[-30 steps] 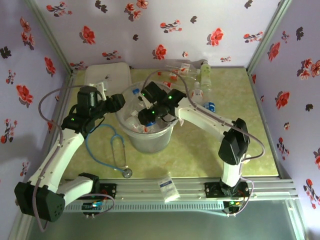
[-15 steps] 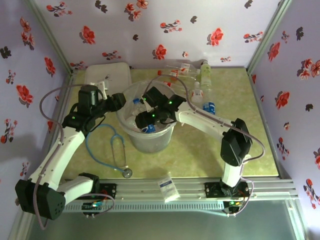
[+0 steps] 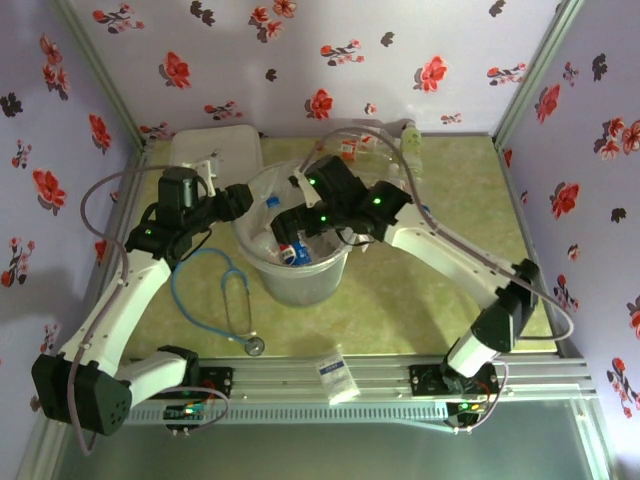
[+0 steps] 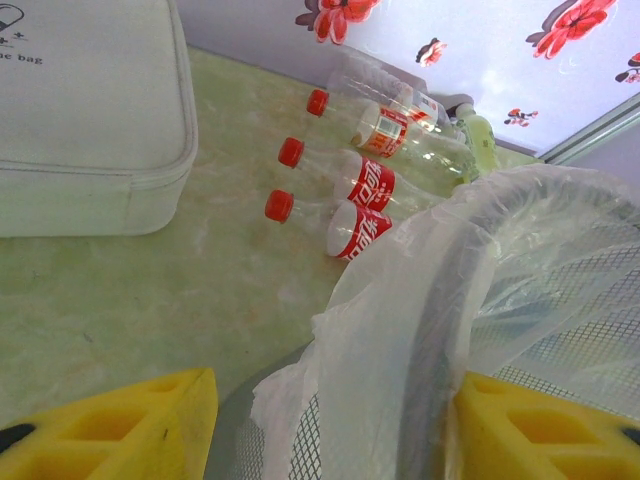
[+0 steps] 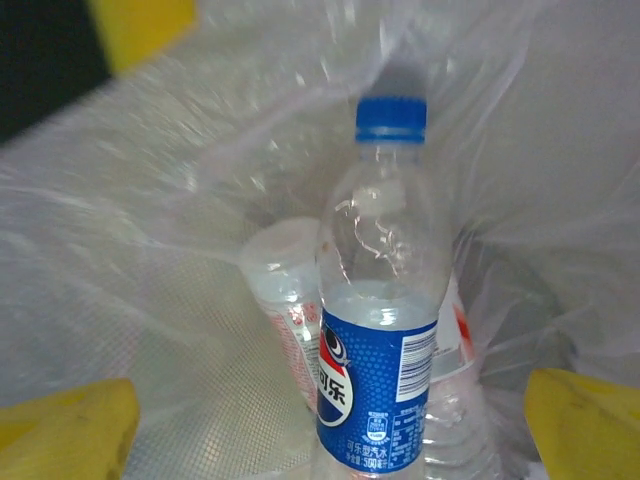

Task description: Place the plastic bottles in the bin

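Yellow pads of my right gripper [image 5: 328, 425] stand wide apart, cut off at the lower corners and gripping nothing. Between them one blue-capped bottle [image 5: 380, 330] stands in the bin [image 5: 150, 200], its base out of sight. Just behind it are two clear bottles [image 5: 285, 290], half hidden. My left gripper [image 4: 328, 425] is part open, with the bin's bagged rim between its pads. Beyond lie three red-capped bottles [image 4: 372, 183]; farther ones blur behind the rim. One white box [image 4: 90, 110] sits far left.
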`<state>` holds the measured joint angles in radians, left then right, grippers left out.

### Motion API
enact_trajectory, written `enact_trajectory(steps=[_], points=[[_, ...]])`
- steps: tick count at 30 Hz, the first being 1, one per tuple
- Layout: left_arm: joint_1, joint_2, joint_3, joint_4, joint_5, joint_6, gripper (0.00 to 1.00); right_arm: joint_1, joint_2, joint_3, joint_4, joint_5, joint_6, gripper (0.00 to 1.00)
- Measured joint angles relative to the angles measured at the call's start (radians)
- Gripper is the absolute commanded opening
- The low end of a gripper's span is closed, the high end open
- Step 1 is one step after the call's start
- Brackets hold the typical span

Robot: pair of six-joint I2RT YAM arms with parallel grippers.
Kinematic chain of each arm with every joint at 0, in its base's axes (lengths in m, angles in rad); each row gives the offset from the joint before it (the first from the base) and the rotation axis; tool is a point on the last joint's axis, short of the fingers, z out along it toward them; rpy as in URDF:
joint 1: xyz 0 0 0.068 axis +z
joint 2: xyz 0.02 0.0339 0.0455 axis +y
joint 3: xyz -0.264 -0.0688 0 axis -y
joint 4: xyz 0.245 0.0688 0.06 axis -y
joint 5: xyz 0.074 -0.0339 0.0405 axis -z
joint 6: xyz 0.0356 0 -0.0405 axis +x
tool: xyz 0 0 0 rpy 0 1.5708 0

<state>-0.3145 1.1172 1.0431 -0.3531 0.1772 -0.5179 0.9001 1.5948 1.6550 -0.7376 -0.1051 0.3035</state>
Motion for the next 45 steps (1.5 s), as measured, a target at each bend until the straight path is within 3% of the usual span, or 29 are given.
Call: enact_trajectory(steps=[4,14,24,33,45], points=[[0.0,0.0,0.0,0.001,0.0,0.0,0.6,-0.032,-0.092,0.002,0.0,0.042,-0.033,0.99],[0.0,-0.008,-0.001,-0.014,0.0,0.0,0.61,-0.283,-0.275,-0.149,0.008,0.19,-0.004,0.99],[0.0,-0.015,-0.011,-0.002,0.011,0.0,0.61,-0.597,-0.338,-0.387,0.053,0.142,0.052,0.99],[0.0,-0.025,-0.01,-0.026,0.019,0.0,0.61,-0.806,-0.185,-0.503,0.098,0.114,0.129,0.99],[-0.002,-0.037,-0.012,-0.034,0.018,-0.019,0.61,-0.851,0.074,-0.494,0.188,0.053,0.137,0.98]])
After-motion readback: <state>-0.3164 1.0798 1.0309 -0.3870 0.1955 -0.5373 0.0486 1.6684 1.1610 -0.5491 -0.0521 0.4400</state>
